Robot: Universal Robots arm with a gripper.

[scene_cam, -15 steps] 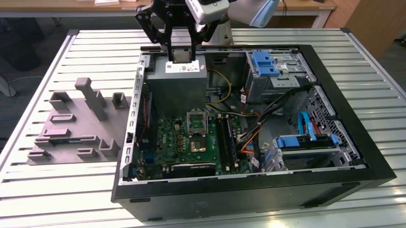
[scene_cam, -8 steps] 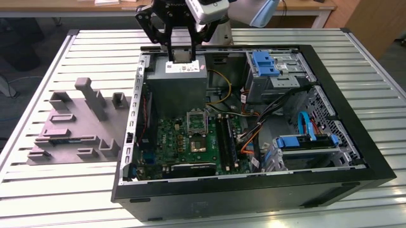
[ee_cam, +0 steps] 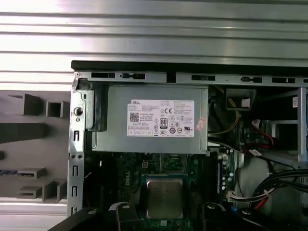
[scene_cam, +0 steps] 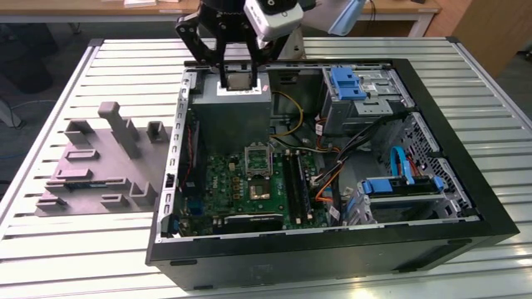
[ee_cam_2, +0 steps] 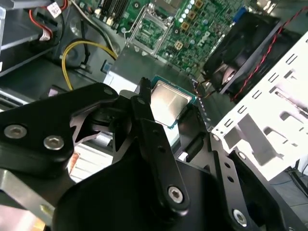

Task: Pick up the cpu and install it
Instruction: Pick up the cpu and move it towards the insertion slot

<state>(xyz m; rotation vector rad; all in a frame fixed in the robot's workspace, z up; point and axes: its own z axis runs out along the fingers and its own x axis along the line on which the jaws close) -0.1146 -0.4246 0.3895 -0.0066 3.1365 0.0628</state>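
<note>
Holding the cpu (scene_cam: 238, 81) by two opposite edges, my claw (scene_cam: 237, 76) is closed on it, silver top facing up. I hang it flat above the grey power supply (ee_cam: 156, 120) in a corner of the open computer case (scene_cam: 332, 255), apart from the green motherboard (scene_cam: 241, 187).

The cpu (ee_cam_2: 168, 101) sits gripped between the fingers of the gripper (scene_cam: 238, 78), above the power supply (scene_cam: 237, 118) inside the case (scene_cam: 332, 252). In the exterior view, the socket (scene_cam: 258, 159) lies on the motherboard (scene_cam: 241, 190), below the gripper and nearer the camera. The tray (scene_cam: 91, 165) lies on the table (scene_cam: 75, 249) outside the case, to the exterior view's left of the gripper.
</note>
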